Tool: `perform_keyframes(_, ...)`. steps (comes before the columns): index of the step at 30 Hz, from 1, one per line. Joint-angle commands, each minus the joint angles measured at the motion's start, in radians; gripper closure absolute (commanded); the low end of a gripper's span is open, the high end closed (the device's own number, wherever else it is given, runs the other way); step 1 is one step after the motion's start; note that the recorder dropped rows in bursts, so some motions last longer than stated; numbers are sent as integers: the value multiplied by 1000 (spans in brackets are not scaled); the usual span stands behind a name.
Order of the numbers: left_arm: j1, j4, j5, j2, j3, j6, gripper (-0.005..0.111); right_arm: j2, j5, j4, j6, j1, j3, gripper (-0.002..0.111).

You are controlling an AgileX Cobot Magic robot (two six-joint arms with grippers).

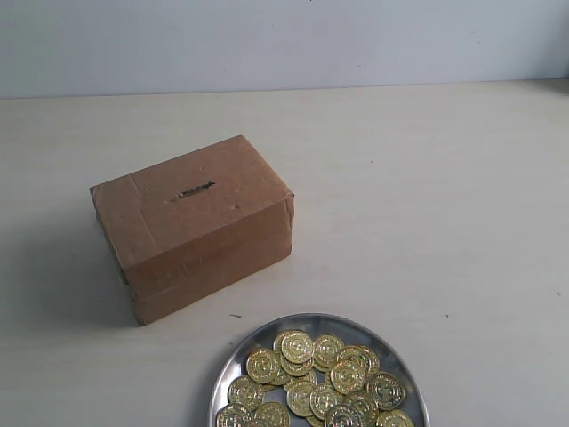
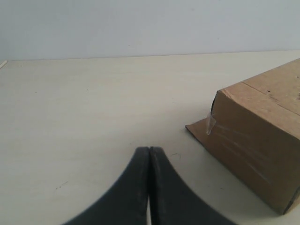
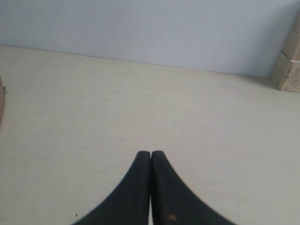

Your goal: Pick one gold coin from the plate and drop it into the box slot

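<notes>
Left gripper (image 2: 149, 152) and right gripper (image 3: 150, 154) each show fingertips pressed together above the table (image 2: 93, 117). The cardboard box (image 2: 262, 140), cut off by the frame, sits near the left one. Its slot (image 1: 193, 190) faces up. The silver plate (image 1: 233, 369) of gold coins (image 1: 316, 378) near it is cropped at the exterior view's bottom edge.

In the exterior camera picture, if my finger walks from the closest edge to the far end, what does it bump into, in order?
the plate holding the gold coins → the box → the slot in the box's top → bare table → wall
</notes>
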Motion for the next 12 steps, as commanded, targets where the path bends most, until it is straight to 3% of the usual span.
perform_keyframes(1,-6,-10,-5,-4,2,-3,107,-4,-1,0,-3,-5,4,108)
perform_keyframes(12,-6,-10,-5,-4,2,-3,107,-4,-8,0,-2,-5,4,108)
